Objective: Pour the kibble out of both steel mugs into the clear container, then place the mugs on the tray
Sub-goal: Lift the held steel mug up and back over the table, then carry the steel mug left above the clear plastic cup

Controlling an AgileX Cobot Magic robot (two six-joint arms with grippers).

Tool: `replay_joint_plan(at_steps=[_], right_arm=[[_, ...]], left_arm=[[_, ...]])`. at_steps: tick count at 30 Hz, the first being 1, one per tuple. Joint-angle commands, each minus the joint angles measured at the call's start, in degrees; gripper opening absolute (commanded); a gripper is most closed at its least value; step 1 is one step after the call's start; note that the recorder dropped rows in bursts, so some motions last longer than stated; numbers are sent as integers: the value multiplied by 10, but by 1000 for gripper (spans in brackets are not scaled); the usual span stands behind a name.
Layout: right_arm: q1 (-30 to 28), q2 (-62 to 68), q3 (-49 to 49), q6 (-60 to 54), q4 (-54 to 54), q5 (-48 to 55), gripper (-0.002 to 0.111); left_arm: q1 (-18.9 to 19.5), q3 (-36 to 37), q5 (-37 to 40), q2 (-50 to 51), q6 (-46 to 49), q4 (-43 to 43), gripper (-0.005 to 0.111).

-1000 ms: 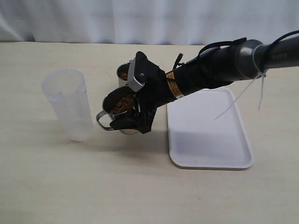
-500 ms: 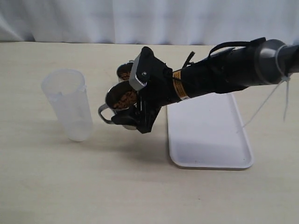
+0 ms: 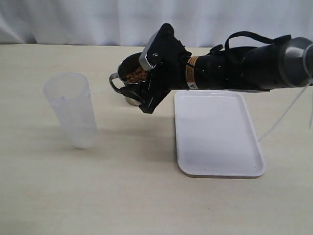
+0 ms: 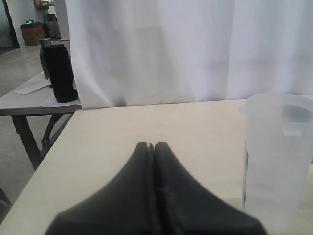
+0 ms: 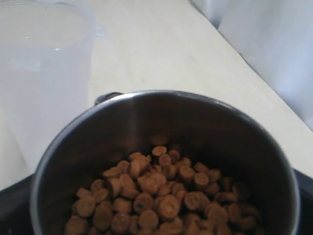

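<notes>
Exterior view, right end effector (image 3: 143, 92) clasping a tilting steel mug (image 3: 128, 66) of kibble (image 3: 137, 76) above the bench (image 3: 122, 196), between clear container (image 3: 71, 110) and tray (image 3: 217, 142), left wrist view, left end effector (image 4: 151, 147) pressing its jaws together, empty, near the container, right wrist view, kibble lying low inside the mug.

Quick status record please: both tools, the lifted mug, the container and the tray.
right tool: closed around the mug, holding it off the table
mug: in the air, handle toward the container, not yet over it
kibble: inside the mug, none pouring
container: upright on the table, no kibble visible inside
tray: flat on the table, no mug on it
left tool: shut, holding nothing, well above the table near the container
</notes>
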Motion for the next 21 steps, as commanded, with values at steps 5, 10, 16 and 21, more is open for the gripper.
replay_joint_plan(at_steps=[5, 10, 16, 21], right_arm=[[2, -19, -3, -13, 21, 10, 5], [2, -50, -3, -55, 80, 38, 5], [10, -66, -6, -151, 171, 45, 5], [65, -61, -31, -316, 307, 94, 5]], left_arm=[[-1, 2, -4, -1, -1, -2, 0], [-1, 2, -4, -1, -1, -2, 0], [-1, 2, -3, -1, -1, -2, 0], [-1, 2, -3, -1, -1, -2, 0]])
